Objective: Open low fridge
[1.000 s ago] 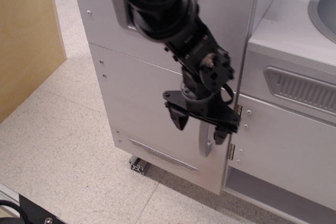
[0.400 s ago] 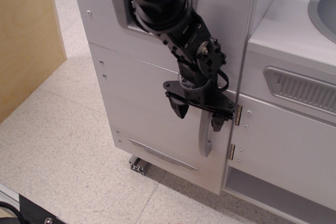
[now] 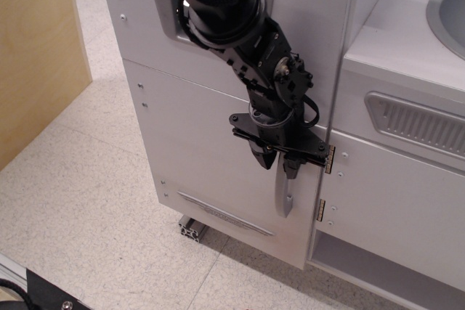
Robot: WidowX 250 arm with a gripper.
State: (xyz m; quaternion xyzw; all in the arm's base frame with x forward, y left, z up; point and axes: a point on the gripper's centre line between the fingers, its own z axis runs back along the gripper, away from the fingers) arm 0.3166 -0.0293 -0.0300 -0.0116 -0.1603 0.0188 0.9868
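Note:
The low fridge door [image 3: 196, 143] is a flat silver-grey panel and stands closed, flush with the cabinet. Its curved grey vertical handle [image 3: 283, 197] is near the right edge, and a thin slanted vent strip [image 3: 225, 215] runs along the bottom. My black gripper [image 3: 277, 164] comes down from the upper left. Its two fingers are closed in on the upper part of the handle, one on each side. The top of the handle is hidden behind the gripper.
Above is a silver panel with a recessed dispenser [image 3: 166, 12], mostly hidden by my arm. To the right are a white cabinet door [image 3: 392, 194] with brass hinges [image 3: 330, 159], a grille [image 3: 418, 125] and a sink [image 3: 447, 5]. A wooden panel [image 3: 36, 49] stands left.
The gripper has moved up and closer to the door, and its wide-open fingers have closed in around the top of the handle. The door has not moved.

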